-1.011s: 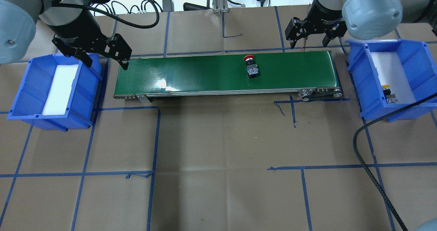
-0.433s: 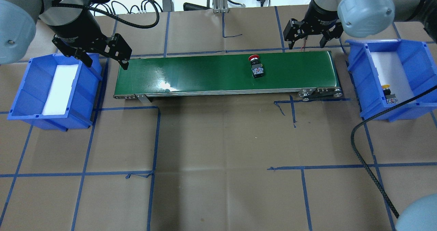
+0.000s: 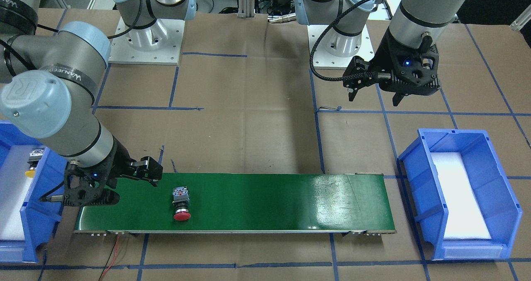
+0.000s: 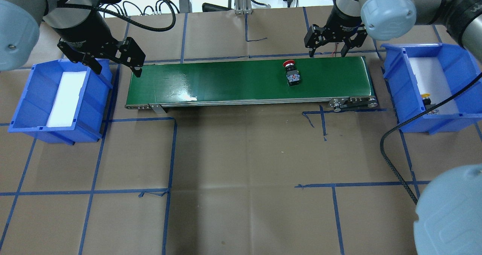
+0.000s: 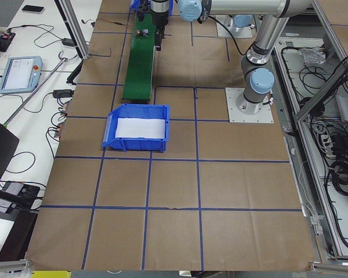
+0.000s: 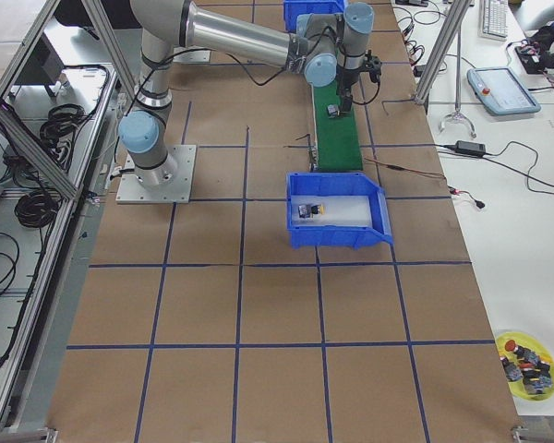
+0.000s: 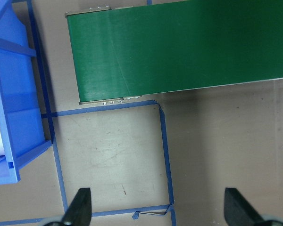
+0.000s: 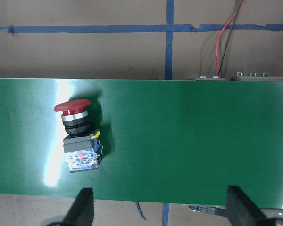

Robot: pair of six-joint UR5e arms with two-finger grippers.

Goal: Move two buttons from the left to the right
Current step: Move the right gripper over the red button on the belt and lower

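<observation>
A red-capped button lies on its side on the green conveyor belt, toward its right end. The yellow-capped button lies in the right blue bin. My right gripper hangs open over the belt, a little right of the red button, holding nothing. My left gripper is open and empty high above the paper in front of the belt's left end.
The left bin holds only a white foam pad. A black cable from the right arm hangs over the table's right side. Blue tape lines cross the brown paper. Red and black wires run behind the belt's right end.
The red button has travelled to the right along the belt. My right gripper has shifted left, closer to it, still open. The left arm has not moved.
</observation>
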